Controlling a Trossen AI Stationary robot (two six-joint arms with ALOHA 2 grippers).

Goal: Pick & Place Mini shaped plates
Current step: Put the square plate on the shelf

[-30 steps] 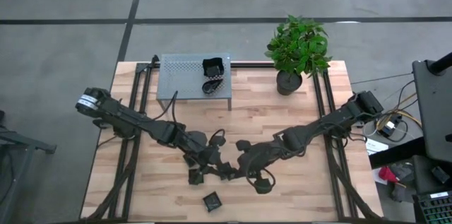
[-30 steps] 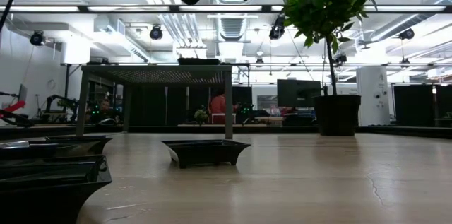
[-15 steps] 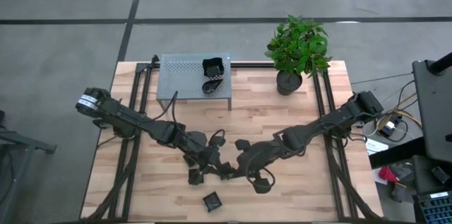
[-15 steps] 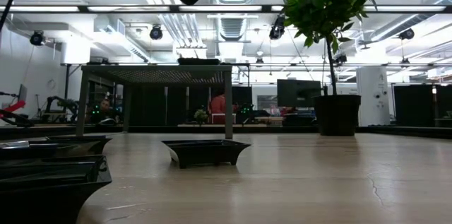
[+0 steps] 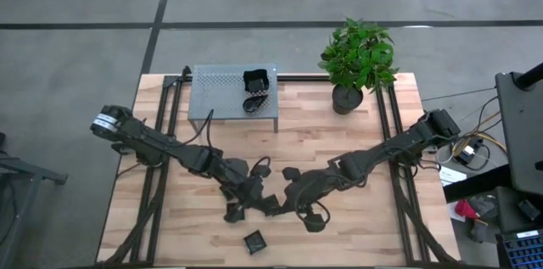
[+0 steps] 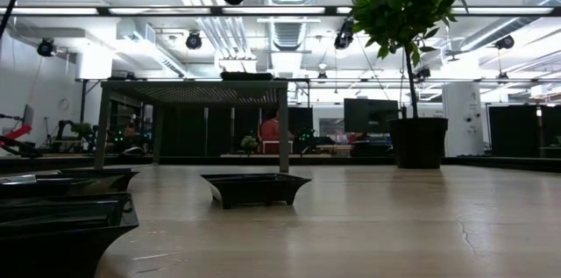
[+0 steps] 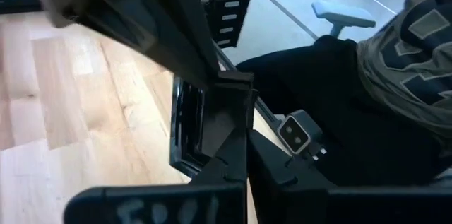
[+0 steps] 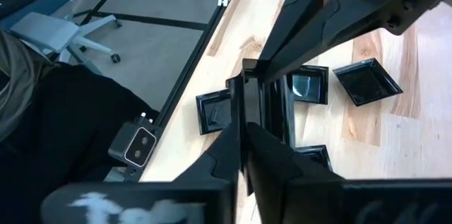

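Note:
Both grippers meet above the middle of the table's near half. My left gripper (image 5: 266, 204) and my right gripper (image 5: 288, 203) are each shut on the same small black square plate (image 7: 201, 128), held on edge in the air; it also shows in the right wrist view (image 8: 272, 104). Several more mini plates rest flat on the wood: one behind the grippers (image 5: 291, 173), one near the front (image 5: 252, 241), one beside the left gripper (image 5: 231, 212). Two plates (image 5: 256, 80) (image 5: 254, 104) sit on the grey perforated shelf (image 5: 216, 95). My left gripper pinches the plate's rim (image 7: 236, 86) between its two fingers, coming level from the table's left. The plate stands on edge, lifted clear of the table. My right gripper pinches the opposite rim (image 8: 246, 86) of the same plate between its two fingers, coming level from the table's right. The plate is upright and clear of the plates below it.
A potted plant (image 5: 356, 61) stands at the far right. Plates lie on the table under the grippers (image 8: 367, 81) (image 8: 212, 111). In the low view one plate (image 6: 254, 188) sits mid-table and stacked plates (image 6: 61, 217) lie close by. A seated person (image 7: 395, 75) is beyond the near edge.

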